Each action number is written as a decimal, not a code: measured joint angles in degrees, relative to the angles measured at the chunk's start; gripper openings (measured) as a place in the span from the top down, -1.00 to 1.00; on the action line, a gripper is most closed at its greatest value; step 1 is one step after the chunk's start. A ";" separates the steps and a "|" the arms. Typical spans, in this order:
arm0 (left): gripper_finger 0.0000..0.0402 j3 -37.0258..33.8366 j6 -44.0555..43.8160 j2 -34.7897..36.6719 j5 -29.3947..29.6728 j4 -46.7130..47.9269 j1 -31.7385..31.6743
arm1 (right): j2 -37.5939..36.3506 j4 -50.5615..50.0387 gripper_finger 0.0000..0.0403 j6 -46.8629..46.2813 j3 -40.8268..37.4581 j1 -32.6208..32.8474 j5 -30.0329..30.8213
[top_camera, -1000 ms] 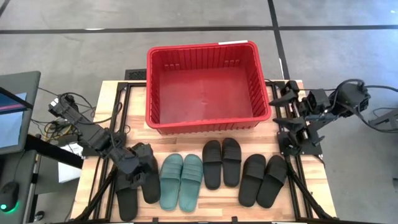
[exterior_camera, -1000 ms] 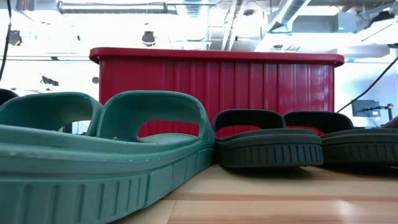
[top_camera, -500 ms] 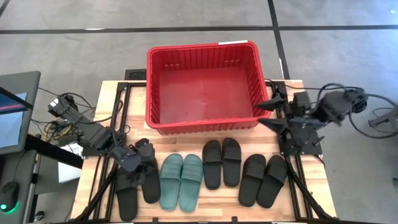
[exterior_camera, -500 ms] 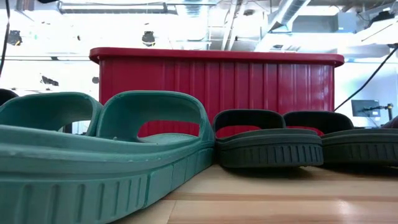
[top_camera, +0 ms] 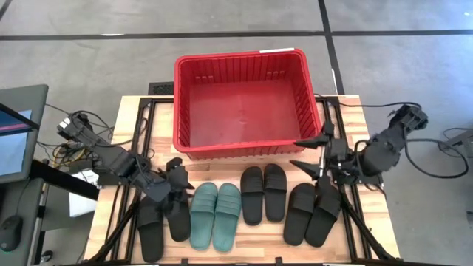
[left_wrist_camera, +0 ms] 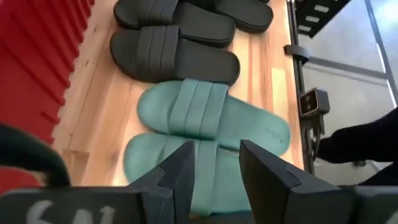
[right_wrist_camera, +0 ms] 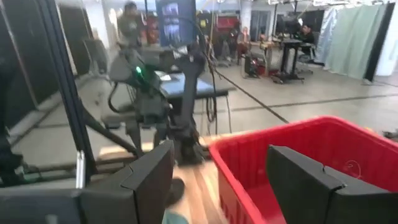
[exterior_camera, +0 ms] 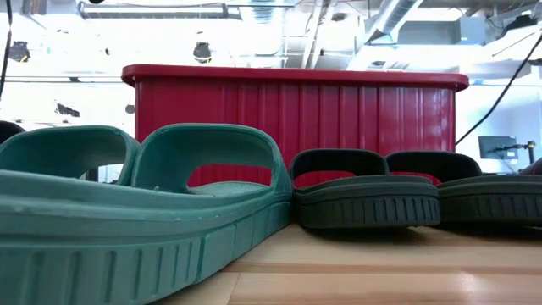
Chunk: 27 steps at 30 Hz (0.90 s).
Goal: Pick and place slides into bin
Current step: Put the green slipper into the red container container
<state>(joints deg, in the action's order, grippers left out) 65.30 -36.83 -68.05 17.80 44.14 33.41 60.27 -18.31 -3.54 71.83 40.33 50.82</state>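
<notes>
High view first: the red bin [top_camera: 240, 103] sits at the far middle of the wooden surface [top_camera: 347, 236], and its floor shows bare, so none of the slides are in yet. All eight lie in a row along the near edge: a black pair at far left [top_camera: 161, 222], the green pair [top_camera: 215, 215], a black pair in the middle [top_camera: 264, 193], and a black pair at right [top_camera: 314, 214].

I judge the step in hand to be the first reach, with both arms closing on the outer pairs. My right tool [top_camera: 314, 154] hovers between the bin's near right corner and the right black pair, fingers spread wide and carrying nothing. My left tool [top_camera: 176, 186] sits over the top of the far-left black pair, just beside the green pair; its fingers stand partly apart and, in the left wrist view, nothing is between them.

To do this well, I would bring each tool down across a strap rather than the flat sole, since the strap gives a raised edge to pinch. The slides lie touching their partners, so a sloppy descent could drag the neighbour along. I would lift well above the bin's thick rim before crossing it, and keep the two arms from meeting over the bin.

Around the surface lies grey floor; a monitor [top_camera: 16, 133] stands at left. The right wrist view shows a workshop with people in the background.
</notes>
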 joint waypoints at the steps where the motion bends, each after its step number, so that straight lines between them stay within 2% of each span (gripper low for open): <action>1: 0.44 0.00 -0.24 -0.80 0.80 -0.72 0.41 | -0.19 -1.58 -0.19 -1.17 0.00 1.37 0.96; 9: 0.43 0.79 1.26 -10.82 1.56 -5.77 0.61 | -0.66 -13.03 -0.19 -12.08 0.00 11.58 8.79; 14: 0.43 4.65 1.00 -16.32 0.42 -5.01 0.69 | -0.66 -14.94 -0.19 -14.92 0.00 13.71 9.50; 19: 0.43 8.62 1.88 -19.24 0.82 -0.23 0.69 | -0.67 -18.64 -0.19 -16.93 0.00 13.84 9.77; 27: 0.43 11.76 -1.90 -19.82 0.50 12.90 2.93 | 0.95 -33.51 -0.19 -33.17 0.00 13.21 9.41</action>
<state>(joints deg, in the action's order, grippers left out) 77.05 -38.73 -87.88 18.30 57.04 36.35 61.22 -51.82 -36.71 71.83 53.54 60.23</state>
